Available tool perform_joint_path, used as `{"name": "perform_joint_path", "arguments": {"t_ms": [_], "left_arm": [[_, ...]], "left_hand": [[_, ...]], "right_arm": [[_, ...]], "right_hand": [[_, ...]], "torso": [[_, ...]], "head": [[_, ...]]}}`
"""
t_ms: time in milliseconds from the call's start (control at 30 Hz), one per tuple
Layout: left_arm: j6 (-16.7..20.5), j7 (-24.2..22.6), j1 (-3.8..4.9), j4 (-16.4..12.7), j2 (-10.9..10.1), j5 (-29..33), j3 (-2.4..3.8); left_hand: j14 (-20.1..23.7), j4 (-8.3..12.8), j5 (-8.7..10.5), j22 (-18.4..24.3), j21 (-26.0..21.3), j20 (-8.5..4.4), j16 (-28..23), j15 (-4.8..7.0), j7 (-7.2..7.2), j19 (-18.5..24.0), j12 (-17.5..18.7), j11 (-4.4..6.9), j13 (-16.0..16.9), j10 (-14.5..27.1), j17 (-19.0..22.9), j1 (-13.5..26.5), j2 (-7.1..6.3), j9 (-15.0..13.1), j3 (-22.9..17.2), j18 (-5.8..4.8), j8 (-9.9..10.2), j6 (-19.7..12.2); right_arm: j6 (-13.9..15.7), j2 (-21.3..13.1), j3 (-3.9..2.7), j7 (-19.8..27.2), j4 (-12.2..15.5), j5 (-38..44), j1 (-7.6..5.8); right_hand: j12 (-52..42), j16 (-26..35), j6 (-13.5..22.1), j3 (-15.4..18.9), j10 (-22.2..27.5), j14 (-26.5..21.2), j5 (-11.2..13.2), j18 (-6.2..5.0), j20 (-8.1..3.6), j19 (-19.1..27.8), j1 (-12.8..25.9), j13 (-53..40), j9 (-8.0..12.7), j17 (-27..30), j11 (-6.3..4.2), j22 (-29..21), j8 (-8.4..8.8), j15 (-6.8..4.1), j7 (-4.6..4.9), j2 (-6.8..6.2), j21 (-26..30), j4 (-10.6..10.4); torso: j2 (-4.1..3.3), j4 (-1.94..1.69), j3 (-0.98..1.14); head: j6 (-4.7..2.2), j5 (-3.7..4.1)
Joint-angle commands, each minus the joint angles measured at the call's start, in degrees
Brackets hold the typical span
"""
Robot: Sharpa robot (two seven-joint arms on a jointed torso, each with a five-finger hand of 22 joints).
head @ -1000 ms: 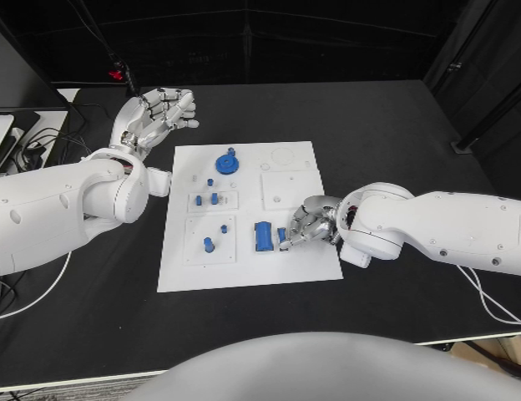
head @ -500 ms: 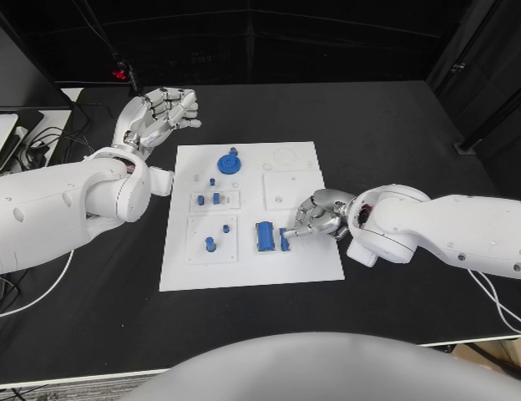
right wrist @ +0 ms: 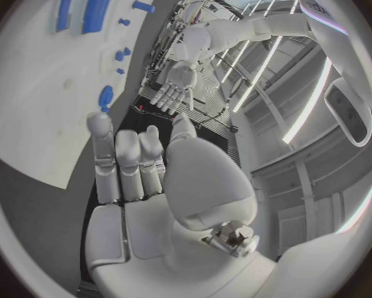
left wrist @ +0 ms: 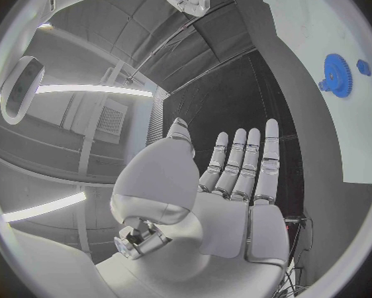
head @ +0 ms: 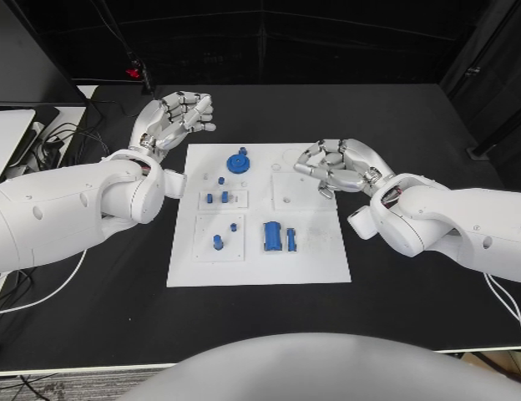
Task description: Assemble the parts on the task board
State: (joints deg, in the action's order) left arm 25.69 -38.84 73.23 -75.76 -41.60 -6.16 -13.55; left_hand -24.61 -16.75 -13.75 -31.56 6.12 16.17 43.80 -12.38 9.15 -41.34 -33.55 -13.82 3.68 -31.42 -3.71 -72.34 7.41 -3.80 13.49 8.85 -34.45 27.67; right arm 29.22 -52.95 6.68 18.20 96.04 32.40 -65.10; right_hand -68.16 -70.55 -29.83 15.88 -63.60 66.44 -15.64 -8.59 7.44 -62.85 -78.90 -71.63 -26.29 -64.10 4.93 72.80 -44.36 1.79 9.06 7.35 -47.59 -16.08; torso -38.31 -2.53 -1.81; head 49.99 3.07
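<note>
I have my right hand (head: 339,167) hovering over the far right corner of the task board (head: 321,259), fingers spread and nothing in them, while my left hand (head: 176,114) hangs off the board's far left corner over the table (head: 429,125), also open and empty. I judge I am between placements: the blue gear (head: 235,161) stands near my left hand, and the two long blue pieces (head: 280,236) lie well nearer to me than my right hand. Next I must pick one part and reach back down.

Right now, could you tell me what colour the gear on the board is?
Blue gear, clearest in the head view.
</note>
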Motion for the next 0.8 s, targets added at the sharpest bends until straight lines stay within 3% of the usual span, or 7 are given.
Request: {"name": "perform_joint_path", "arguments": {"t_ms": [33,167,200,400,533,567,800], "left_arm": [[1.73,-7.53,-0.47,-0.93,-0.18,0.18,0.04],[2.52,-9.39,-1.24,-2.01,-0.20,0.19,0.04],[2.65,-9.87,-1.45,-2.25,-0.13,0.19,0.04],[2.65,-10.90,-2.07,-2.85,-0.12,0.19,0.04],[2.67,-11.07,-2.24,-2.96,-0.24,0.19,0.04],[2.09,-0.07,-2.27,-2.80,-0.21,0.03,-0.02],[5.71,1.95,-4.67,-5.33,-0.85,1.39,2.99]], "left_hand": [[1.55,0.04,0.93,0.37,-0.12,0.19,0.03,-0.26,0.54,0.83,0.06,-0.26,-0.01,1.52,0.03,1.13,-0.27,0.11,0.81,-0.56,0.88,-0.15],[4.12,0.02,1.78,0.99,-0.84,0.12,0.31,-0.31,5.91,2.21,-0.02,0.81,0.04,4.11,-0.06,2.21,-0.71,0.05,1.38,-0.96,1.56,-3.33],[5.10,0.03,1.96,1.22,-1.14,0.20,0.68,-0.70,6.77,2.73,-0.24,0.28,0.11,5.24,-0.13,2.55,-0.95,-0.08,1.35,-1.26,1.27,-4.52],[6.68,0.03,2.07,1.59,-1.50,0.16,1.64,-1.08,7.52,3.53,-1.20,-0.55,0.24,6.66,-0.21,2.77,-1.48,-0.26,0.77,-1.68,0.16,-6.18],[6.75,0.04,1.96,1.63,-1.50,0.15,1.92,-1.09,7.53,3.59,-1.51,-0.57,0.27,6.66,-0.24,2.69,-1.49,-0.31,0.61,-1.70,-0.15,-6.27],[11.83,5.07,5.32,10.58,-6.12,-4.71,-12.03,3.02,-3.10,14.70,9.17,3.74,-3.68,13.88,3.71,23.52,-3.15,3.80,-3.35,-3.29,10.43,-12.40],[14.69,7.64,7.33,15.39,-6.12,-7.36,-19.09,5.28,-3.35,20.90,14.59,6.05,-3.68,17.96,3.71,34.67,-7.41,3.80,-5.92,-4.28,15.74,-16.05]], "right_arm": [[2.38,1.65,-0.02,17.43,-1.16,-8.90,-0.10],[0.27,3.69,-0.01,21.69,-2.35,-12.48,-0.07],[-0.45,4.20,-0.01,22.60,-2.66,-13.43,-0.05],[-1.83,5.51,-0.01,24.86,-3.70,-15.38,0.05],[-1.89,6.09,-0.01,25.45,-4.31,-15.70,0.07],[-0.66,5.92,0.03,19.20,-4.15,-13.20,0.13],[2.27,6.36,-1.24,17.76,-4.52,-16.82,1.04]], "right_hand": [[19.02,15.44,4.58,1.77,20.13,-18.28,-0.24,-0.93,1.11,9.79,4.27,8.97,1.54,13.46,1.70,-4.22,1.48,1.88,1.17,0.49,11.58,0.86],[37.02,31.72,15.54,2.19,36.98,-38.07,1.32,3.02,4.67,27.00,13.80,22.34,3.91,23.53,9.04,-12.28,4.58,9.67,1.14,-2.17,26.60,-0.41],[40.29,34.95,18.95,-3.66,40.30,-42.74,2.39,4.17,5.44,31.57,18.62,25.68,4.45,26.16,10.03,-15.06,5.03,10.47,0.11,-8.05,30.83,-0.16],[45.49,40.49,23.22,-5.95,49.66,-53.87,2.62,4.83,6.89,42.20,25.72,31.67,5.76,31.26,8.52,-24.83,5.05,9.59,-3.82,-19.12,40.05,-1.28],[45.68,40.89,23.78,-5.56,50.74,-54.72,2.88,4.61,7.38,46.69,26.12,32.96,6.32,32.54,8.38,-32.61,5.09,9.55,-5.07,-19.49,42.80,-1.27],[52.32,49.67,25.59,-8.77,54.29,-57.98,6.57,8.59,2.89,51.20,42.04,44.44,12.25,41.88,4.31,-44.10,16.67,6.09,-9.06,-15.50,47.59,3.94],[63.74,64.72,29.83,-15.88,63.60,-66.44,15.64,8.59,-7.44,62.85,68.51,64.04,26.29,57.93,-4.93,-64.78,36.64,-1.79,-9.06,-7.35,47.59,16.08]], "torso": [[0.03,0.42,-0.06],[0.02,0.39,0.05],[0.12,0.25,0.04],[0.54,0.12,0.12],[0.68,0.26,0.04],[0.50,0.21,0.09],[1.48,0.56,0.34]], "head": [[0.01,-1.33],[0.01,-2.38],[-0.23,-2.66],[-2.65,-3.61],[-4.45,-3.81],[-3.42,-3.64],[-5.23,-3.56]]}}
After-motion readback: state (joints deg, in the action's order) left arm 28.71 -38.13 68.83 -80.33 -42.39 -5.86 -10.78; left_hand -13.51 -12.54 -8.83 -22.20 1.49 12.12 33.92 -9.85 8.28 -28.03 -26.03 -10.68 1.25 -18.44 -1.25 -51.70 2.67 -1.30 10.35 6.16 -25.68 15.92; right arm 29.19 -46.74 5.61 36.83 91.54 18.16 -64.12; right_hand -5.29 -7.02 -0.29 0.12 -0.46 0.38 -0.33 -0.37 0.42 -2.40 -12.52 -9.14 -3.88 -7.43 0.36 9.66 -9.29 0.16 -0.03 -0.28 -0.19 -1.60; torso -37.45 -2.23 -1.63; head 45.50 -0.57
